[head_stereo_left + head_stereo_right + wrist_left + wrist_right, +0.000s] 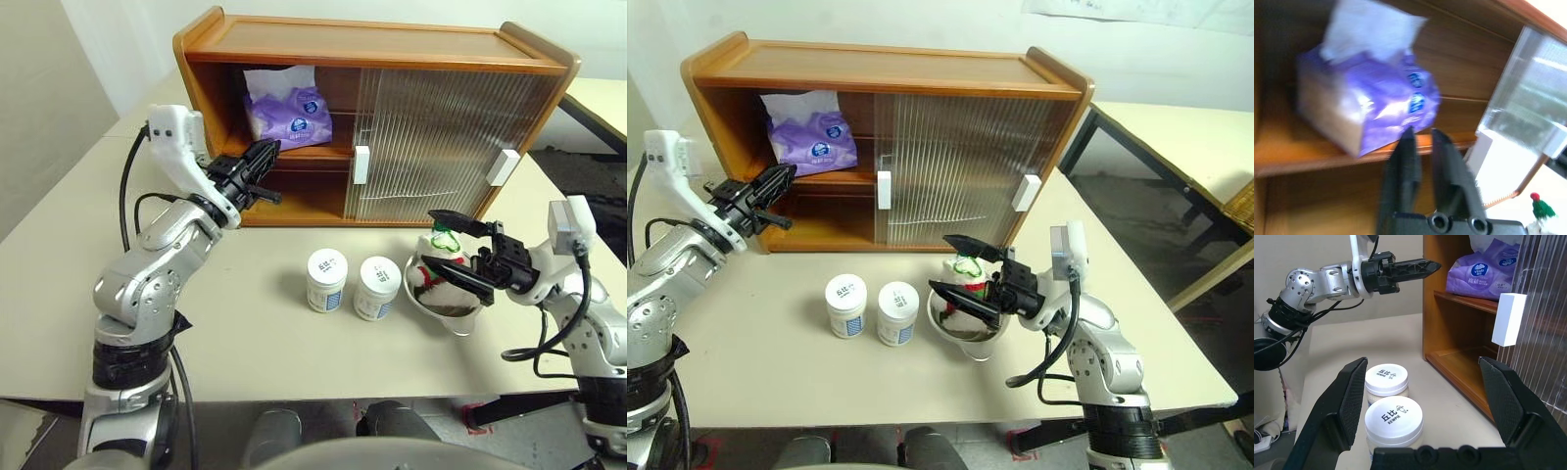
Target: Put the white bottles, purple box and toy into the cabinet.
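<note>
- Head camera: the cabinet [372,117] sits at the far edge of the bench [245,333], left side open, both ribbed doors slid over to the right. The purple box [289,115] is already on the middle shelf in the open left half, white tissue poking out the top.
- The two white bottles [327,280] stand side by side, nearly touching, mid-bench in front of the cabinet. Just to their right is a metal bowl [443,305] with the toy [438,257] in it.
- The left gripper [266,157] is pinched together with nothing in it, just in front of the open left side at shelf height. The right gripper [462,257] is spread wide above the bowl and toy, not clamped on either.
- Left wrist camera: fingers [1405,161] closed tight, pointing at the shelf edge right below the purple box [1381,103]; it's blurry.
- Right wrist camera: fingers [1354,391] wide apart, the two bottles [1393,418] between them further off, the cabinet's open side beyond.
</note>
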